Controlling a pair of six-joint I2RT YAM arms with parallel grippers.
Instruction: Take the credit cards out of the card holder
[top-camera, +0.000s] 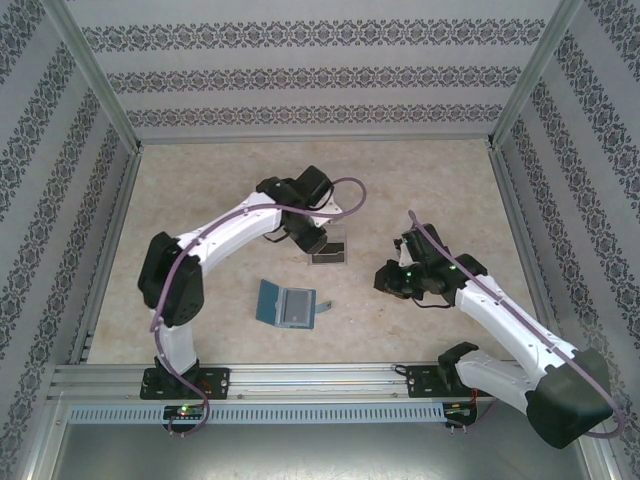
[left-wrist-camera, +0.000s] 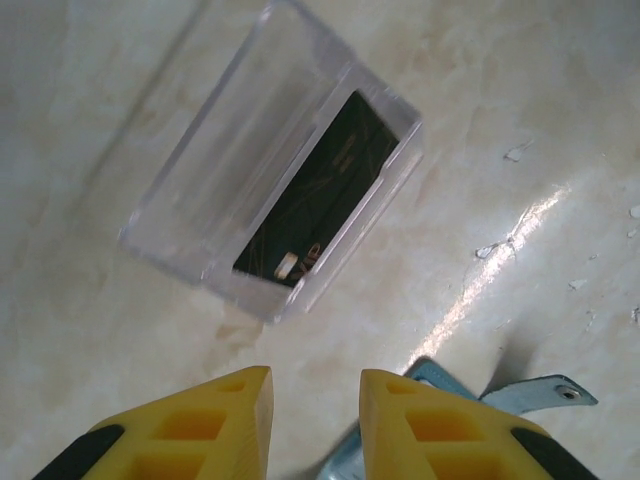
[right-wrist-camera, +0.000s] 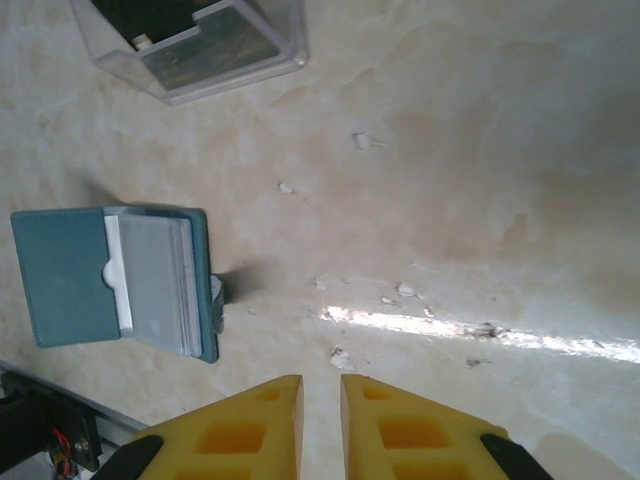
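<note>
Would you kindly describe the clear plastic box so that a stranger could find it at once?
On the beige table, look near the middle, just beyond the open teal card holder. The clear plastic box lies there; unlike the holder, it is see-through, with a dark credit card inside.

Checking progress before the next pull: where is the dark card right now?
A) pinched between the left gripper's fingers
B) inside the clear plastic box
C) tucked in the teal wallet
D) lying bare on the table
B: in the left wrist view the dark card sits within the walls of the clear plastic box, ahead of the fingertips.
</note>
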